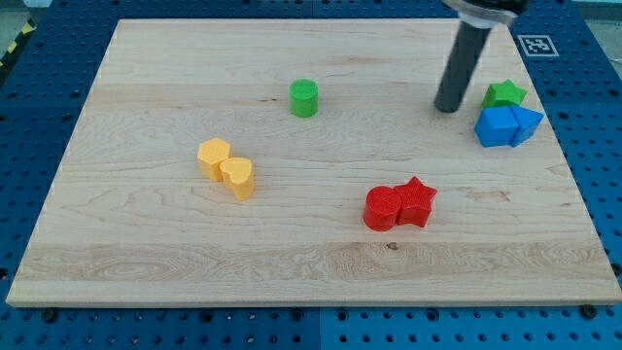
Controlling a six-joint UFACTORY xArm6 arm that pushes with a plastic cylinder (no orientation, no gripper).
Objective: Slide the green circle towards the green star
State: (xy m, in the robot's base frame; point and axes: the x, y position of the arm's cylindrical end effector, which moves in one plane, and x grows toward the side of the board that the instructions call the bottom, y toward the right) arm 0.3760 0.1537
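A pale wooden tabletop (146, 262) sits on a blue pegboard bench (29, 107). The green circle (304, 98) stands toward the view's top, well apart to the left of the green star (503, 93). My tip (447, 108) rests just left of the star — there is no claw, only the rod, cut off at the top edge. Touching the star's lower side are two blue blocks (507, 126), shapes unclear. Further off lie a yellow pair (226, 168) and a red circle (382, 208) touching a red star (417, 201).

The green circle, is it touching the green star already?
No, the green circle stands alone, far to the view's left of the green star, with my tip between them.
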